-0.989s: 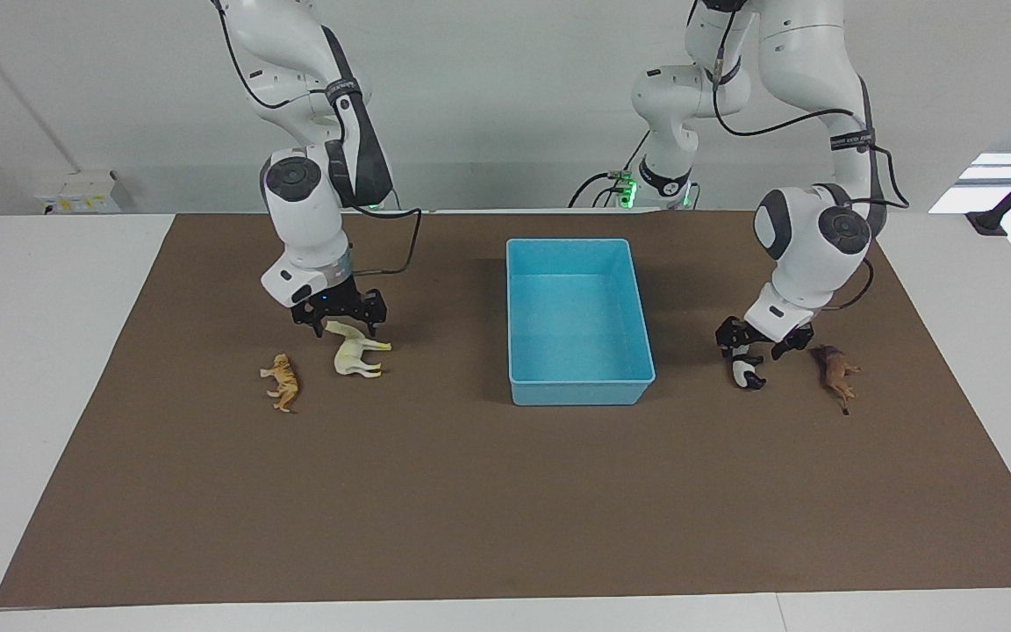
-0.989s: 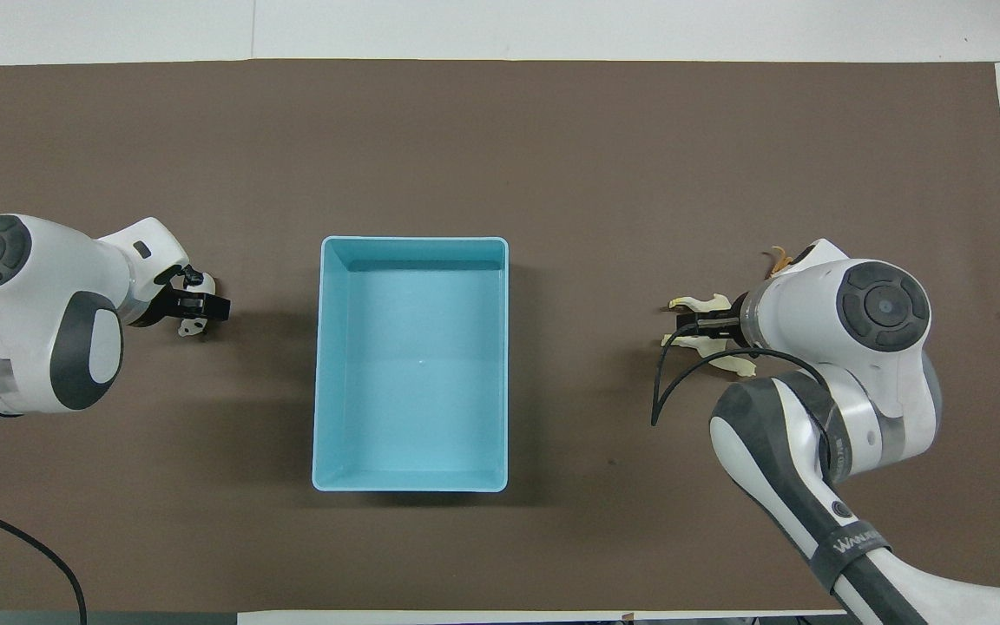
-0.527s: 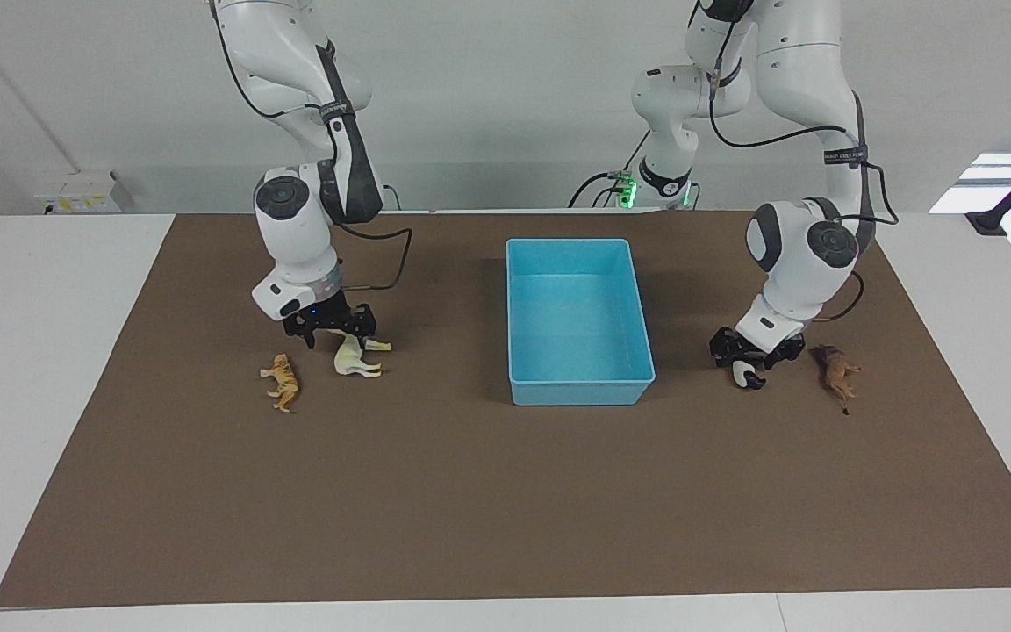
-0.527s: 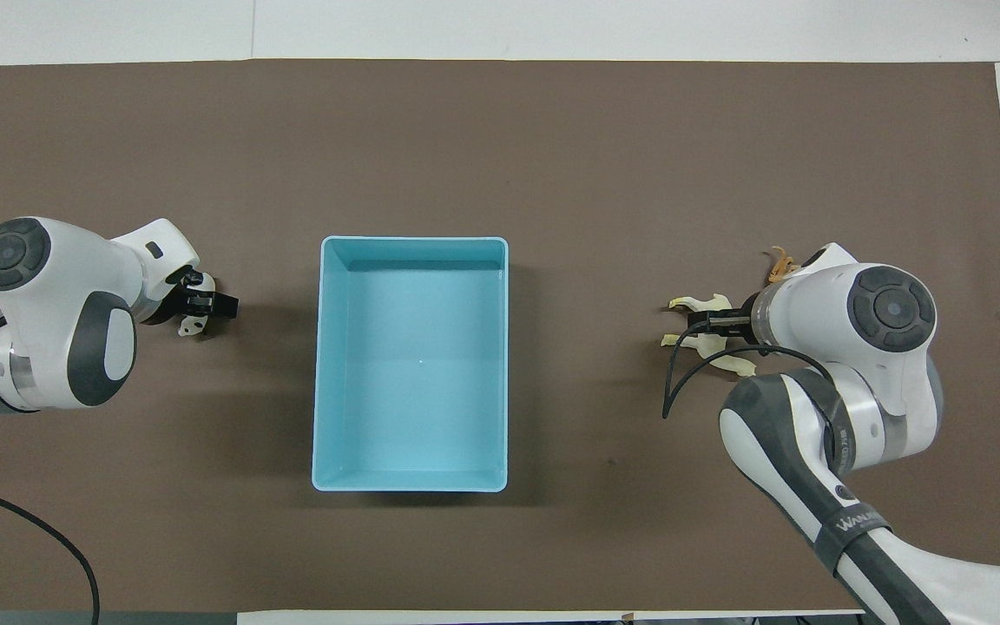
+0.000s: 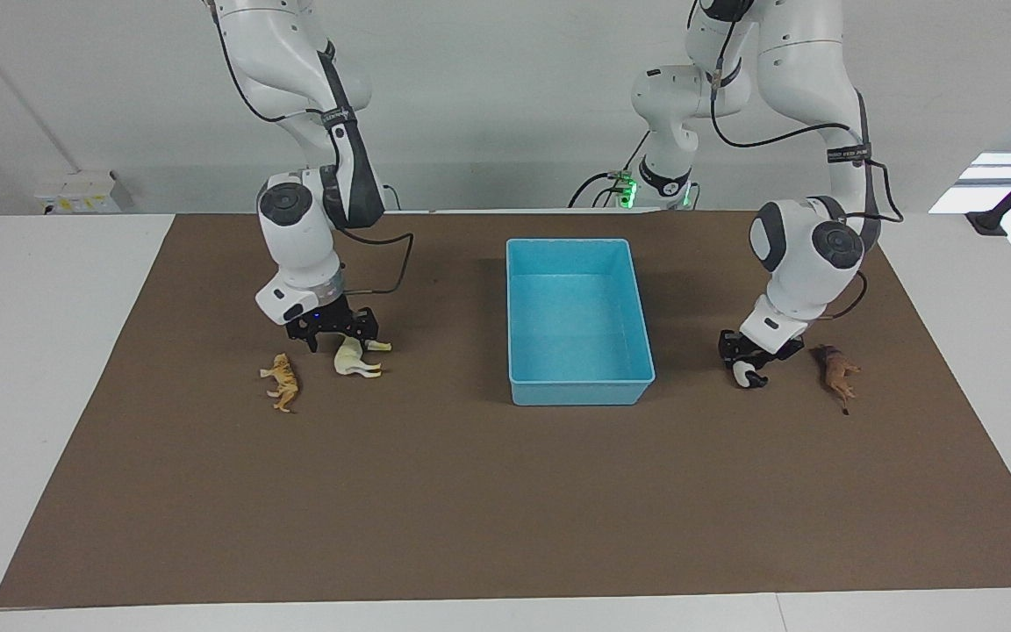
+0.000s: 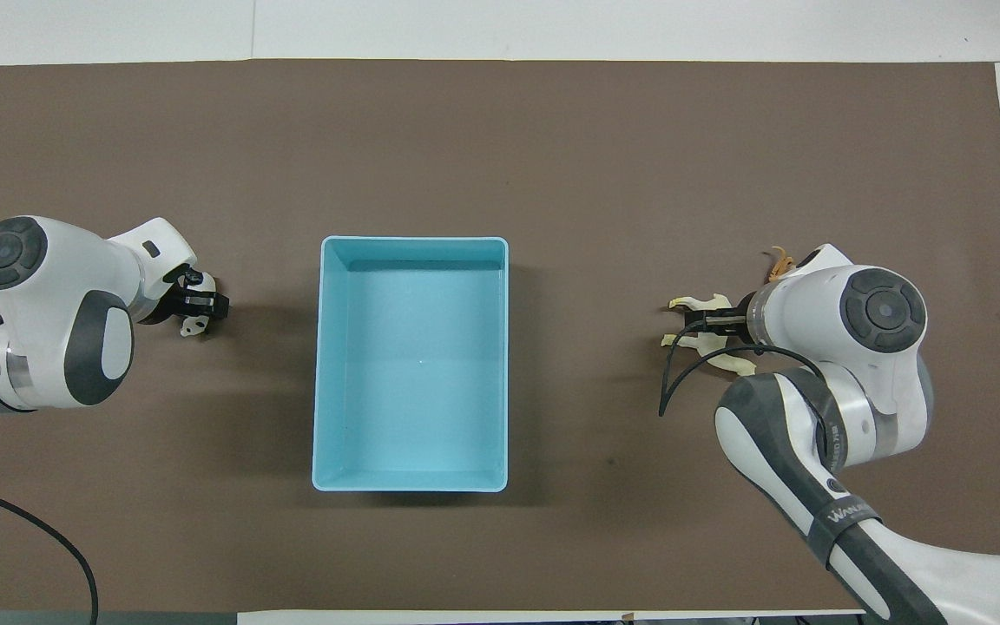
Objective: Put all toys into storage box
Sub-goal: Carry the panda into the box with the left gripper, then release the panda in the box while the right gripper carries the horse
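A: Where does each arm stand?

B: Both are down at the worktop, one at each end of the box. The right gripper sits on the horse, jaws set either side of its body, though I cannot tell whether they have closed on it. The left gripper is on the panda, jaws drawn in around it; a firm hold I cannot confirm either.

A: Why one toy each?

B: Each arm takes the toy at its own end that lies closer to the box, so I judge the carry will be short and the arms will not cross.

A: And the others?

B: The tiger lies on its side just beside the horse, toward the right arm's end. The lion lies beside the panda, toward the left arm's end. Both are untouched.

A: The box?

B: Open, between the two arms, with no toy in it. Nothing is stored yet; the step in hand looks like the grasp before lifting.
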Motion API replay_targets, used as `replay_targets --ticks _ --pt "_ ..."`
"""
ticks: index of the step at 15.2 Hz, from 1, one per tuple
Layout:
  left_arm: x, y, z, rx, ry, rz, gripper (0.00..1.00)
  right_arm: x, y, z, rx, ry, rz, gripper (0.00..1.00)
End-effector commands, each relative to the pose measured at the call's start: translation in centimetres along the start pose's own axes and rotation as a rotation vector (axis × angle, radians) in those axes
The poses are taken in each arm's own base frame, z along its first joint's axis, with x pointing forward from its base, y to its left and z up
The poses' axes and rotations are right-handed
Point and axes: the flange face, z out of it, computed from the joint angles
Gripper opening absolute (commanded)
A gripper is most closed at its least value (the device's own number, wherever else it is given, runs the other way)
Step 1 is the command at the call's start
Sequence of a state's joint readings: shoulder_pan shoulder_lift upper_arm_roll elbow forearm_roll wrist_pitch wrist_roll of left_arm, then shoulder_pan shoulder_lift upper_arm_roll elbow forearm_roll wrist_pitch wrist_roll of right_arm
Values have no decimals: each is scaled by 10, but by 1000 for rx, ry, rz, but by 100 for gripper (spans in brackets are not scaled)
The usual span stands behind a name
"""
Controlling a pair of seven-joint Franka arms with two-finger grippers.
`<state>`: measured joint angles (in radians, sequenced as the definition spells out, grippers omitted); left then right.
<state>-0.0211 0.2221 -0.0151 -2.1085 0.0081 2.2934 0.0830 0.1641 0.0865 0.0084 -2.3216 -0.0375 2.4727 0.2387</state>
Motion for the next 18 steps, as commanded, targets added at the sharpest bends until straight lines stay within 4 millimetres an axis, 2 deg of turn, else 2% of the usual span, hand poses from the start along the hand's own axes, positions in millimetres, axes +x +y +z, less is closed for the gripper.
replay_targets --ticks 1,3,4,5,6,7,8,9,10,11,12,14,16,18 --pt "17 16 -62 -34 -63 -69 0 -7 -1 6 -4 4 -19 100" --pt "15 70 -116 -23 -114 -142 0 -8 -13 21 0 7 -34 100" --pt "9 101 -138 -14 -124 -202 0 -7 -13 25 3 14 -36 100" --pt "1 133 -150 -17 -123 -275 0 -7 -13 29 2 11 -36 97" --pt "-5 160 -156 -34 -118 -335 0 -7 -13 30 3 11 -36 85" --pt "-10 185 -156 -34 -115 -364 0 -8 -13 31 1 8 -38 68" --pt "-14 211 -156 -45 -86 -370 0 -8 -14 31 2 6 -38 30" --pt "-17 227 -151 -52 -64 -398 0 -7 -14 31 2 8 -36 4" --pt "-29 251 -147 -61 -38 -423 0 -7 -13 30 2 9 -35 0" --pt "-42 270 -136 -72 -13 -423 11 -6 -14 30 2 9 -36 0" --pt "-54 278 -124 -79 3 -416 31 -6 -14 30 2 9 -38 0" --pt "-64 281 -118 -76 0 -420 100 -4 -15 29 2 8 -50 0" --pt "-62 280 -122 -70 -7 -426 100 5 -16 21 1 8 -48 0" --pt "-59 264 -132 -39 -32 -428 100 22 -18 -3 -11 -17 -43 0"
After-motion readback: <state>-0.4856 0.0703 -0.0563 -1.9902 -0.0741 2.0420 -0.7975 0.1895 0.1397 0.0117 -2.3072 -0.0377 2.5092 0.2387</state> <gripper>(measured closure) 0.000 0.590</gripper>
